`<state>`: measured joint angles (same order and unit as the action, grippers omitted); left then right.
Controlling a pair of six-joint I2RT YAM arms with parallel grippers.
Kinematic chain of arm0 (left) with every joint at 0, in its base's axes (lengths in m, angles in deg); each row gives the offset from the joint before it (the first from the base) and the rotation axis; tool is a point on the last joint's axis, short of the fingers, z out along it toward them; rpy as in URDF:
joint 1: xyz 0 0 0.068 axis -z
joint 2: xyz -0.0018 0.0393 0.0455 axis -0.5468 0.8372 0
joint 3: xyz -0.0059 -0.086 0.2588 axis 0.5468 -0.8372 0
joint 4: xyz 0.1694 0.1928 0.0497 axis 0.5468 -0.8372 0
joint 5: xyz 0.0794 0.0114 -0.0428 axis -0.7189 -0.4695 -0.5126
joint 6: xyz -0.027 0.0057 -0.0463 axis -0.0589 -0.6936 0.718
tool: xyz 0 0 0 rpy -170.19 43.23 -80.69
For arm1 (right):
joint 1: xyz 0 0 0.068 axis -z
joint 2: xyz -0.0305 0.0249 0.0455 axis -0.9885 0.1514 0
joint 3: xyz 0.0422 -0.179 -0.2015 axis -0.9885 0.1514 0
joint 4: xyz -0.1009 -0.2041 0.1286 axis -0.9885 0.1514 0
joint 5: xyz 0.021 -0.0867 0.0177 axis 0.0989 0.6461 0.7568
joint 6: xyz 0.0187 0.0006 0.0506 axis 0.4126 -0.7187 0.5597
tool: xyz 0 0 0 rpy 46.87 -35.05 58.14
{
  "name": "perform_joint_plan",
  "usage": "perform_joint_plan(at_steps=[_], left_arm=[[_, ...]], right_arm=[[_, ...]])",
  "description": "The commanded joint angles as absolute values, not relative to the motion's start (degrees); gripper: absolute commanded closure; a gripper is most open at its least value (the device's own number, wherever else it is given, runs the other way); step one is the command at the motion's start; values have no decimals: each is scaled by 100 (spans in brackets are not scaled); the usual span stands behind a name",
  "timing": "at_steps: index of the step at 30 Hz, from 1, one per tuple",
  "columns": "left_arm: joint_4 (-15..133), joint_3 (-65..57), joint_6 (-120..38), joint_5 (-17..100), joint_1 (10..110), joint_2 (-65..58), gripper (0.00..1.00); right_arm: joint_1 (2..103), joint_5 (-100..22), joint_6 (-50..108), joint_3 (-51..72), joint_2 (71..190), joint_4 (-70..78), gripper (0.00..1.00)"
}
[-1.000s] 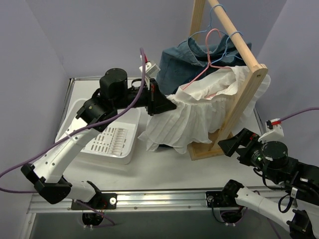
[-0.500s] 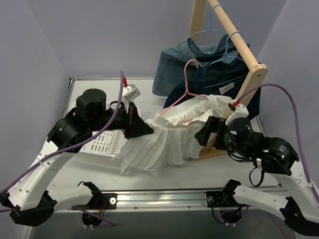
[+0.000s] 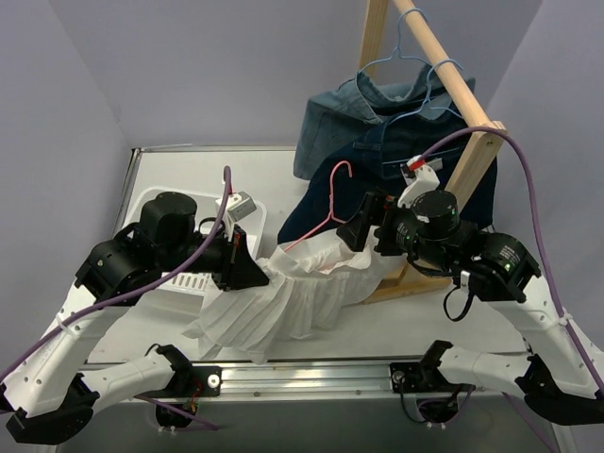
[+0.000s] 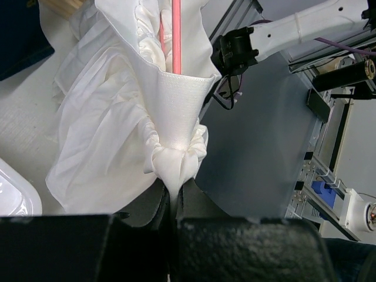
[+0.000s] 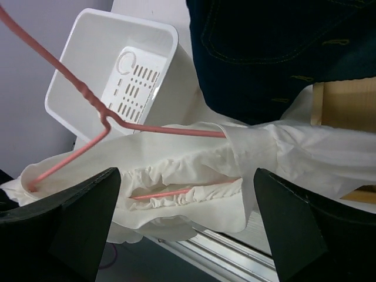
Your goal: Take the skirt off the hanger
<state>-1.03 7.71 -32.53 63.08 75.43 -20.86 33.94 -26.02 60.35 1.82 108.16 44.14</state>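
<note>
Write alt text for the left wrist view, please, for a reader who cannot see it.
The left gripper pinches a gathered bunch of the white skirt. A wire of the pink hanger runs inside the skirt's waistband, straight above the pinch.

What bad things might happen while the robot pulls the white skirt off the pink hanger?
1. The hanger runs inside the waist of the skirt, so its wire may snag the thin fabric.
2. The left gripper pinches only a small bunch of waistband, which might slip out or tear.
3. The skirt's far end lies by the wooden rack and might catch there.
</note>
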Motion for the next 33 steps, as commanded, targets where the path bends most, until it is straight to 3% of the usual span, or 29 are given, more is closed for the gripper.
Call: perform_joint_plan(at_steps=[1, 10, 17, 20, 31, 33], left_arm=[[132, 839, -3298, 6507, 7516, -2116, 98], [97, 839, -3263, 6683, 7525, -2037, 98], [237, 786, -3140, 6701, 7534, -2063, 98], [281, 777, -3105, 6754, 7525, -2002, 98], [571, 909, -2982, 6877, 7525, -1861, 98], [562, 935, -2973, 6886, 7525, -1861, 98]], right_arm=[[3357, -2689, 5734, -266, 11084, 4068, 8], [3357, -2662, 5575, -470, 11507, 3725, 11], [3348, -2838, 5575, -303, 11630, 3514, 23], [3331, -2900, 5566, -197, 11665, 3444, 34], [3190, -2900, 5548, 145, 11726, 3417, 59], [3190, -2804, 5549, 181, 11718, 3435, 85]])
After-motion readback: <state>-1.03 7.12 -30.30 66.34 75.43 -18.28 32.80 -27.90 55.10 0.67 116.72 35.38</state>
